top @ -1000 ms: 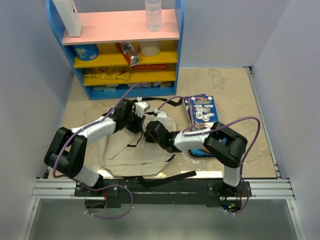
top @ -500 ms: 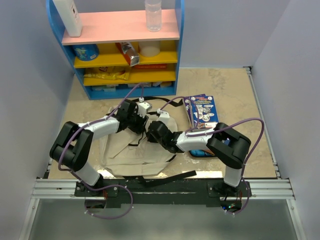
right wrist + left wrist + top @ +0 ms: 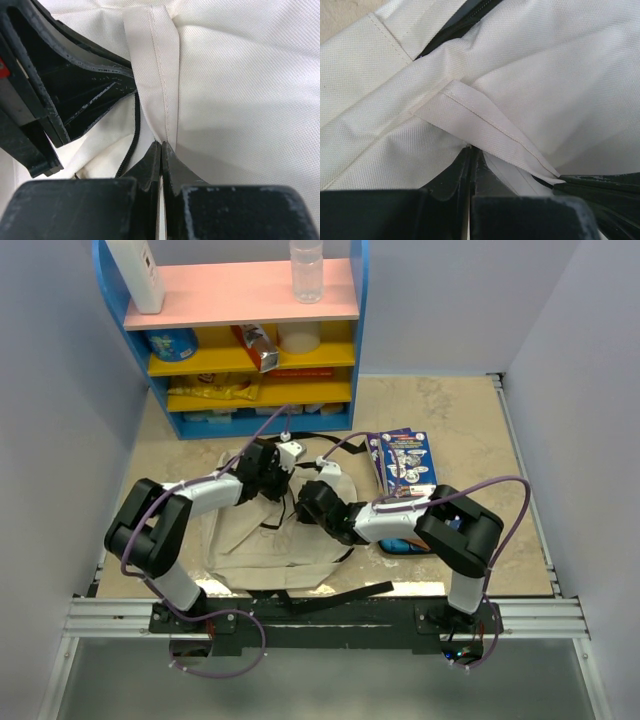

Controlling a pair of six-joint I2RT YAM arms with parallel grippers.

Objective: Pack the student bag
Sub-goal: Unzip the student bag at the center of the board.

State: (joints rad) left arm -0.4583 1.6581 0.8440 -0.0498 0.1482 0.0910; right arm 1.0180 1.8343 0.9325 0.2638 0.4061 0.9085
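On marbled table [image 3: 455, 420], woven cream student bag [image 3: 262, 548], left pincer [image 3: 471, 150], right pincer [image 3: 161, 145], both pinching stitched folds [image 3: 485, 125]

L tool [image 3: 470, 148], R tool [image 3: 161, 143]: both clamped.

Bright, even light leaves soft shadows across the sharply focused student bag [image 3: 545, 75].

A clear bottle [image 3: 307, 270] stands atop the blue shelf [image 3: 230, 295]; a colourful booklet [image 3: 405, 458] lies on the table [image 3: 455, 410].
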